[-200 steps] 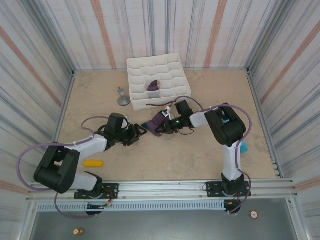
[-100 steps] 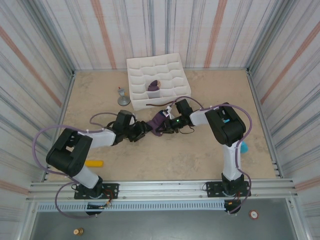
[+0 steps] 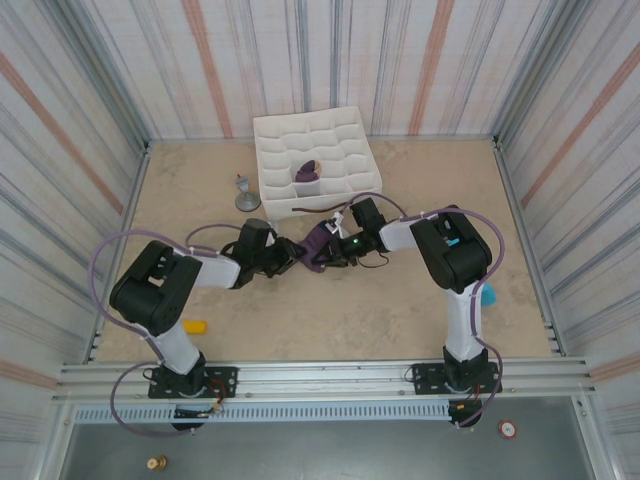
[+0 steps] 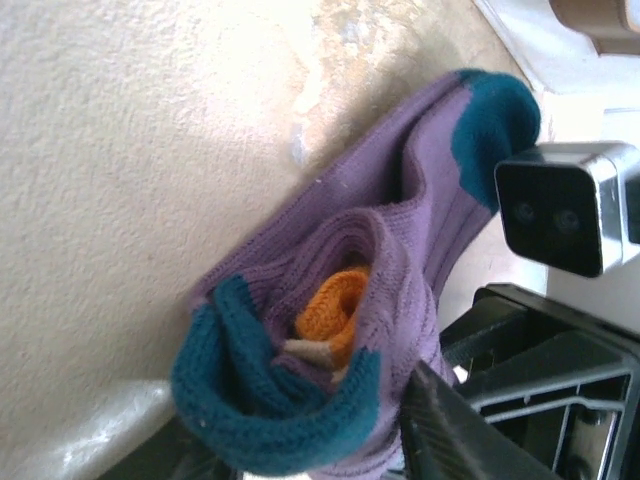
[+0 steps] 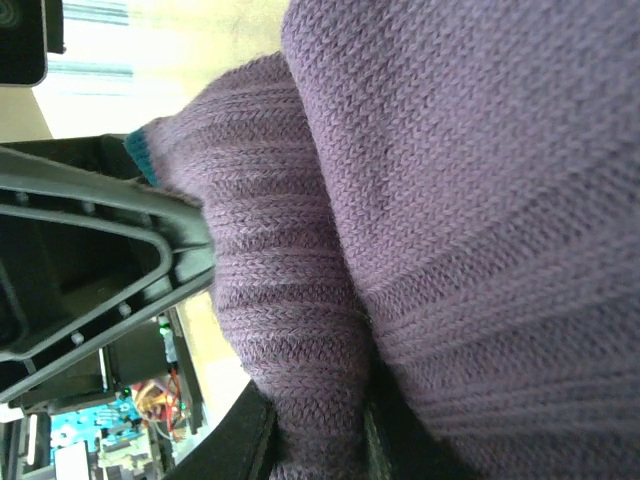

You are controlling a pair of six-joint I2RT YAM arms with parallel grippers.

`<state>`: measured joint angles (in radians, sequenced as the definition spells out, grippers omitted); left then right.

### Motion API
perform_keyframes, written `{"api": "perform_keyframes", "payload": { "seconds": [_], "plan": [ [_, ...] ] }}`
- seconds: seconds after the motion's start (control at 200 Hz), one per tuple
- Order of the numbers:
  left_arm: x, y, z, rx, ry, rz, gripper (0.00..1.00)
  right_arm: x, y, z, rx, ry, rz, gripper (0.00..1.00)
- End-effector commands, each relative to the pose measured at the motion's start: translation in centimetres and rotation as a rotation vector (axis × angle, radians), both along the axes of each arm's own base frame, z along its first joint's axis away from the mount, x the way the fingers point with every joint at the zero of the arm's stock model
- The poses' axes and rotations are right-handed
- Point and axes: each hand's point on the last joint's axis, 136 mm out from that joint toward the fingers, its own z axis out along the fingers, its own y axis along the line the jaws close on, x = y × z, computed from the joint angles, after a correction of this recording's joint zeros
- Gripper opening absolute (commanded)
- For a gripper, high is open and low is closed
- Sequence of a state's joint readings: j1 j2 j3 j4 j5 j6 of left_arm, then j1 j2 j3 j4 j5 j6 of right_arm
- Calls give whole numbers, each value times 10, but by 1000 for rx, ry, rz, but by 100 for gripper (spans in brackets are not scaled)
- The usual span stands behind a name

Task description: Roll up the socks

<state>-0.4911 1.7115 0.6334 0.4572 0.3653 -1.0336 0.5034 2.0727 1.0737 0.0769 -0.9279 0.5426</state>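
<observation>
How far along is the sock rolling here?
Done: one rolled sock sits in a tray compartment. In hand: the second sock, partly rolled with its orange cuff tucked inside, is gripped by the right fingers while the left fingers close around it. Left: finish that roll and probably place it in the tray.

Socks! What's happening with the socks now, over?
Right gripper shut on purple sock. Left gripper around its rolled end, grip unclear. Other sock rolled, in white tray.
</observation>
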Motion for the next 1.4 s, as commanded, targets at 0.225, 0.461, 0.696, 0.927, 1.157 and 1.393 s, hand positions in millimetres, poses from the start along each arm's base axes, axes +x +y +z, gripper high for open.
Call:
{"api": "perform_keyframes", "payload": {
  "seconds": [0.225, 0.461, 0.696, 0.927, 1.157, 1.393],
  "plan": [
    [-12, 11, -16, 110, 118, 7, 7, -14, -40, -22, -250, -31, -89, 29],
    [-40, 17, -19, 162, 231, -78, 0, -17, -35, 30, -341, -331, -36, 55],
    [-55, 18, -9, 163, 251, -152, 0, -34, -17, 68, -468, -660, 83, 67],
    [-67, 23, -6, 165, 278, -209, 0, -59, 6, 82, -560, -969, 211, 73],
    [-75, 28, -13, 171, 307, -216, 0, -81, 23, 68, -660, -1197, 346, 73],
    [-79, 30, -16, 167, 326, -229, 0, -87, 29, 45, -755, -1336, 410, 71]
  ]
}}
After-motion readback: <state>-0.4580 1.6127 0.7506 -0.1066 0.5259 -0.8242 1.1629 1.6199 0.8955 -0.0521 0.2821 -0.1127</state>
